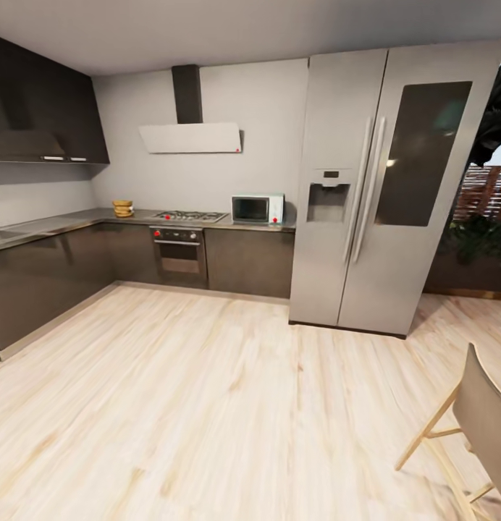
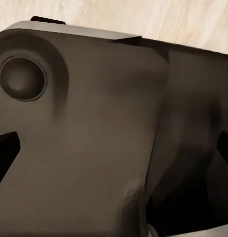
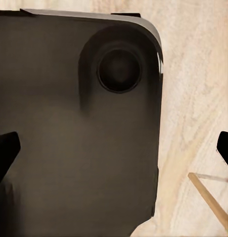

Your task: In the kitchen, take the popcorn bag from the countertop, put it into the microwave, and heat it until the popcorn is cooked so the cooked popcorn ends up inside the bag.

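Across the room, the pale microwave (image 1: 258, 209) with a dark door stands on the grey countertop (image 1: 77, 219), just left of the fridge. The small tan-brown popcorn bag (image 1: 122, 208) sits on the same countertop in the far corner, left of the hob. I cannot make out any popcorn at this distance. In the left wrist view my left gripper (image 2: 114, 150) is open, its dark fingertips (image 2: 5, 153) wide apart over my own dark base. My right gripper (image 3: 114, 150) is open too, with fingertips (image 3: 5, 153) spread over the base and the wood floor.
A gas hob (image 1: 189, 215) and a built-in oven (image 1: 178, 255) lie between bag and microwave. A tall steel fridge (image 1: 381, 188) stands at the right. A wooden chair (image 1: 475, 423) is close at the lower right, its leg (image 3: 210, 200) near my base. Light wood floor (image 1: 207, 391) stretches ahead.
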Available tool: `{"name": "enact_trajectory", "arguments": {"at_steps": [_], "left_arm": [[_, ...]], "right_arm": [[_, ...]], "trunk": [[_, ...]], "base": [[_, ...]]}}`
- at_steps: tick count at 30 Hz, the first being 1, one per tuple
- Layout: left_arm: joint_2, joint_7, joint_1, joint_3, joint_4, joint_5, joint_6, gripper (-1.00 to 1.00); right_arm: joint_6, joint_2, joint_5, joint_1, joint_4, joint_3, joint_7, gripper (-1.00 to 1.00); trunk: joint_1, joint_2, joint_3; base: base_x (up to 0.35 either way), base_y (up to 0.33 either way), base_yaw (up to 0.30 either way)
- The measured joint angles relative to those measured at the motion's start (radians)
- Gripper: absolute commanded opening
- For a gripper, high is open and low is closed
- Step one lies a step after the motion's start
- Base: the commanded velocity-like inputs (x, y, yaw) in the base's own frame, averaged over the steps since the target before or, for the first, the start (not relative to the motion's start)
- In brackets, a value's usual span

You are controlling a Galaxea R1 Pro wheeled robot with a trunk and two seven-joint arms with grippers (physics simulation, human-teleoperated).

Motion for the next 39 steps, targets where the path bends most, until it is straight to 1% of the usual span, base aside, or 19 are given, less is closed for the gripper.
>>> {"name": "enact_trajectory", "arguments": {"at_steps": [17,33,39], "left_arm": [[0.0,0.0,0.0,0.0,0.0,0.0,0.0,1.0],[0.0,0.0,0.0,0.0,0.0,0.0,0.0,1.0],[0.0,0.0,0.0,0.0,0.0,0.0,0.0,1.0]], "right_arm": [[0.0,-0.001,0.0,0.0,0.0,0.0,0.0,1.0],[0.0,0.0,0.0,0.0,0.0,0.0,0.0,1.0],[0.0,0.001,0.0,0.0,0.0,0.0,0.0,1.0]], "trunk": [[0.0,0.0,0.0],[0.0,0.0,0.0],[0.0,0.0,0.0]], "base": [[0.321,0.003,0.0],[0.321,0.082,0.0],[0.321,0.023,0.0]]}}
